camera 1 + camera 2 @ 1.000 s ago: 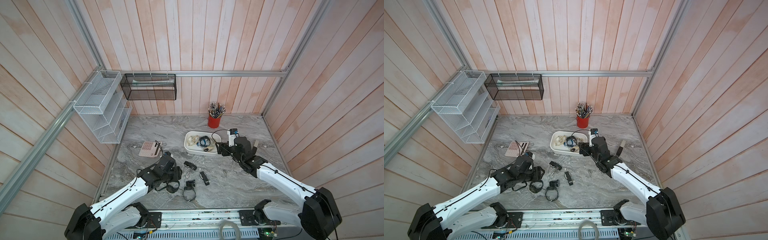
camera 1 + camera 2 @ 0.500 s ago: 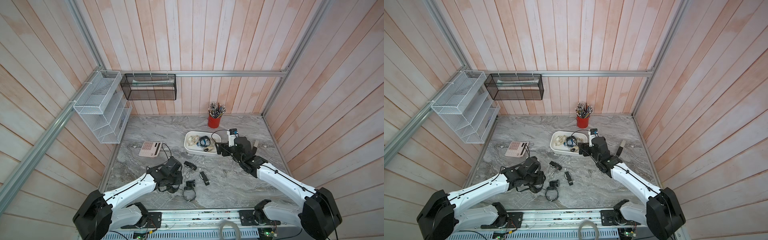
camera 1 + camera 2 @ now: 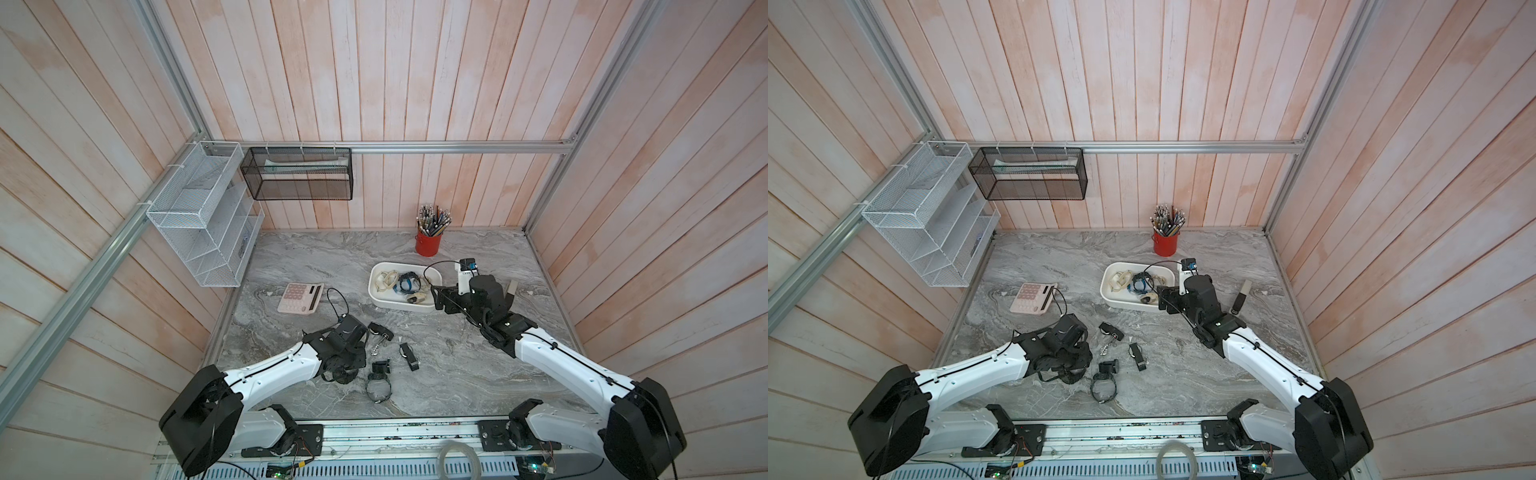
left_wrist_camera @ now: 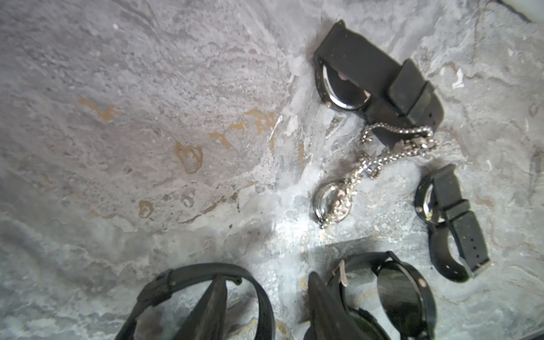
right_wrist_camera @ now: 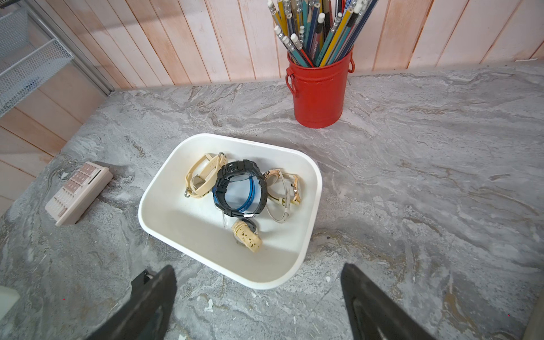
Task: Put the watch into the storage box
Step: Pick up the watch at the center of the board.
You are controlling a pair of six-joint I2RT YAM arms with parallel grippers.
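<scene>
The storage box [image 5: 206, 232] is a shallow white tub at the table's middle back, seen in both top views [image 3: 399, 305] [image 3: 1129, 306]. It holds several watches, cream, black and blue. My right gripper [image 5: 259, 269] stands open and empty just in front of the box's near corner [image 3: 438, 299]. Low over the front left of the table, my left gripper [image 4: 268, 306] is open. One finger is inside the strap loop of a black watch [image 4: 203, 272] and the other outside it, the strap between them. A second black watch [image 4: 403, 294] lies against that outer finger.
More watches lie beside the left gripper: a black one [image 4: 376, 85], a silver pocket watch on a chain [image 4: 334, 204], a small black one [image 4: 450, 223]. A red pen cup [image 3: 428, 249], a pink calculator [image 3: 300, 297], wall mesh baskets [image 3: 203, 216] and a flat dark strap [image 3: 1241, 297] are around.
My left arm has lowered onto the black watch at the front left and its jaws have narrowed around the strap. The right arm has stayed where it was.
</scene>
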